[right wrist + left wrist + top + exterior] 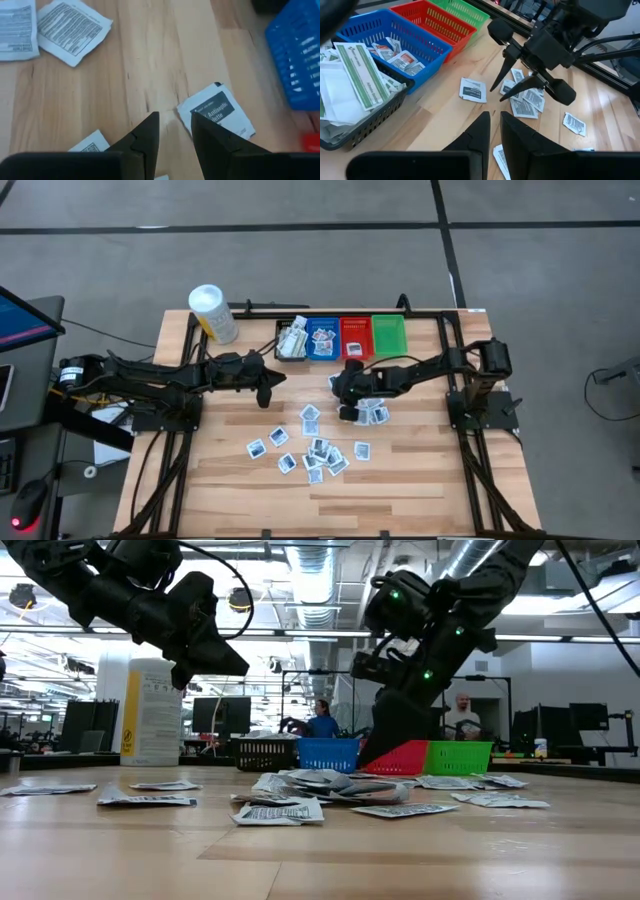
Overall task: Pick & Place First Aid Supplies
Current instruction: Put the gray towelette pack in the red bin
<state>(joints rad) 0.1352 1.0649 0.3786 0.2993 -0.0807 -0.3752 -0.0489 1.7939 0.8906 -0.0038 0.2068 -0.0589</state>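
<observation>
While your right gripper (172,131) hovers with fingers slightly apart and empty, the white antiseptic-wipe packet with a dark label (219,111) lies just at its two o'clock. Its long axis runs diagonally. Your left gripper (492,131), nearly closed and empty, is farther off.

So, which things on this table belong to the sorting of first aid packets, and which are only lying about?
Belong to the job:
- loose packets scattered on the wood
- antiseptic packet under the right pincer
- packets already in the black bin and blue bin
- red bin and green bin

Just lying about:
- white tub
- monitor beside the table
</observation>
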